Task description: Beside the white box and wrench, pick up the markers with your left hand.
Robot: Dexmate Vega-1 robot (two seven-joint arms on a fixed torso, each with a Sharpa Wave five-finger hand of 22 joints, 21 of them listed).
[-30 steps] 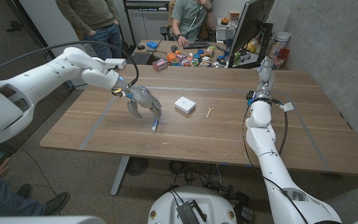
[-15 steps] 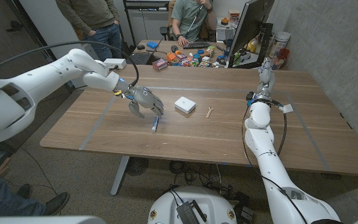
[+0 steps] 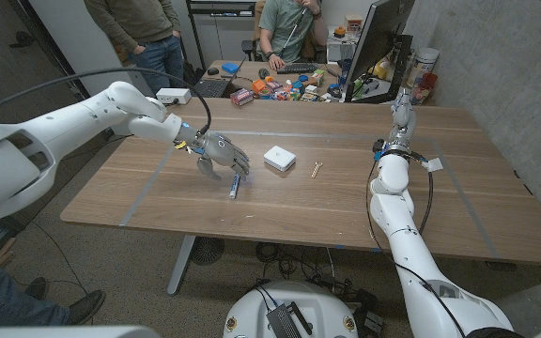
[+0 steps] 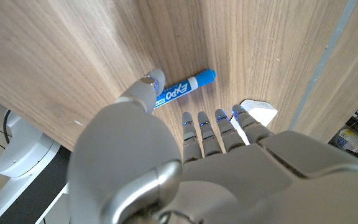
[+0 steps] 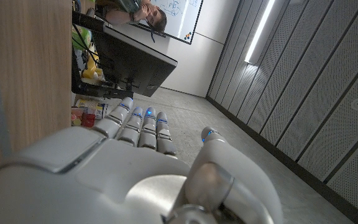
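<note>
While left hand (image 3: pixel 220 155) hovers spread, one marker (image 3: pixel 235 187) lies beside one white box (image 3: pixel 279 158).

The only lettering that reads clearly is "EXPO", printed in white on the blue barrel of the marker (image 4: pixel 180 91), which lies on the wooden table (image 4: pixel 55 50) and shows in the left wrist view; smaller print beside the brand name is too fine to make out. In the head view the same marker (image 3: pixel 235 187) is too small for its label to read, and the packets on the far desk (image 3: pixel 285 88) carry print that stays illegible
</note>
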